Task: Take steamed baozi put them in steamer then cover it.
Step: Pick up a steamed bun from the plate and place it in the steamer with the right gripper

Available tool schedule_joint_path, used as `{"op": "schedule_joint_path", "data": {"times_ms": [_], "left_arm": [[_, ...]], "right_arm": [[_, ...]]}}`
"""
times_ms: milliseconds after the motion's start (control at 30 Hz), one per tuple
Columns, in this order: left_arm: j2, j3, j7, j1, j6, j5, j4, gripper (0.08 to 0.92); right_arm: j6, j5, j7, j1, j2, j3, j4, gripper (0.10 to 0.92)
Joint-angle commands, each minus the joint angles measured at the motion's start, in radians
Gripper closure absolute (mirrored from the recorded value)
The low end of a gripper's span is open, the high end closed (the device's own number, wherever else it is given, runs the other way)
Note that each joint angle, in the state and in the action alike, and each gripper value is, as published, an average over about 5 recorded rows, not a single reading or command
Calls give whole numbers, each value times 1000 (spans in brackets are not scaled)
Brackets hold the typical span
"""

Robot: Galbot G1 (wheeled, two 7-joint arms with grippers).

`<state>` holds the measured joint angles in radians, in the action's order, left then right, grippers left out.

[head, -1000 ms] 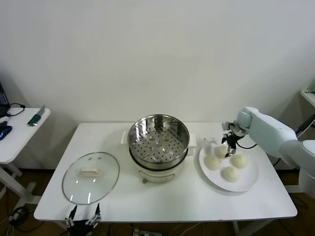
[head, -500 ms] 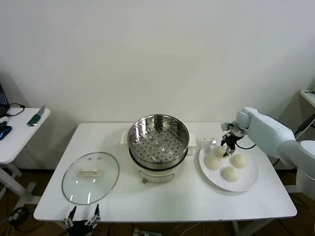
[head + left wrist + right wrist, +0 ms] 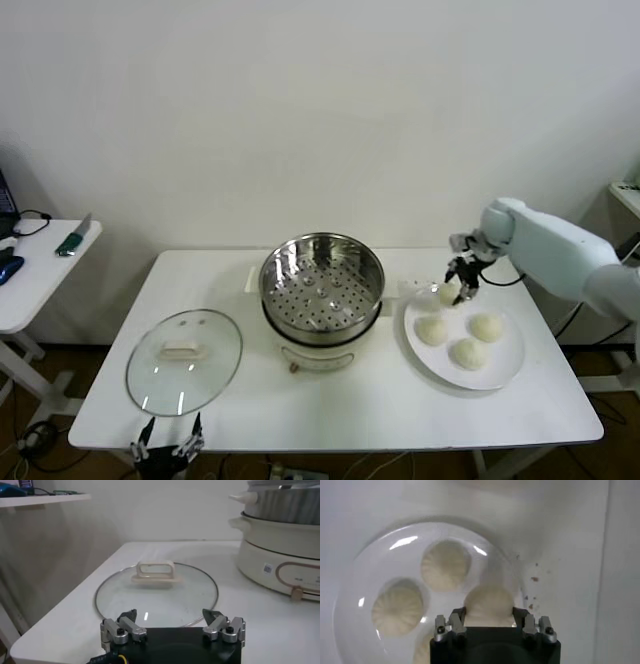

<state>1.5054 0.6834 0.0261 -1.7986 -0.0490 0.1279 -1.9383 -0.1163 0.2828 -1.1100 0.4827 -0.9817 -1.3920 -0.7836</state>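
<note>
My right gripper [image 3: 460, 290] is shut on one steamed baozi [image 3: 447, 293], holding it just above the far edge of the white plate [image 3: 505, 372]. In the right wrist view the baozi [image 3: 488, 602] fills the gap between the jaws of the gripper [image 3: 488, 614]. Three more baozi [image 3: 431, 330] lie on the plate. The steamer [image 3: 322, 285] stands empty at the table's middle, to the left of the plate. The cover [image 3: 184, 361] lies flat on the table at the front left. My left gripper [image 3: 170, 448] waits open at the front edge, just short of the cover [image 3: 155, 587].
A white side table [image 3: 35, 270] with small items stands off to the left. The white pot base [image 3: 280, 555] carries the steamer basket. The main table's front edge [image 3: 330, 445] runs beneath the left gripper.
My right gripper has shut on the far baozi and lifted it slightly off the plate. The left arm has not moved.
</note>
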Motion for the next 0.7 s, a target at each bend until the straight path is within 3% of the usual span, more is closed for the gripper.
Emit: {"op": "schedule_joint_path", "data": {"times_ms": [33,200,433,700], "left_arm": [[-2,0,2,-2,1,1,-2,177],[-5,-1,11,-2,-2,4,-8,177],[-15,-3,11,4,-7,8,-12,177],[-30,6,0,9,-10,24,-20,177]], "right_arm": [[-190,77,-24,366,-5,-220,-178,385],[-340,91,-16,492,-75,-233,-248,382],[-422,70,30,511,-184,-218,-365,382],[-474,-80,75,351,-325,-166,-277,381]]}}
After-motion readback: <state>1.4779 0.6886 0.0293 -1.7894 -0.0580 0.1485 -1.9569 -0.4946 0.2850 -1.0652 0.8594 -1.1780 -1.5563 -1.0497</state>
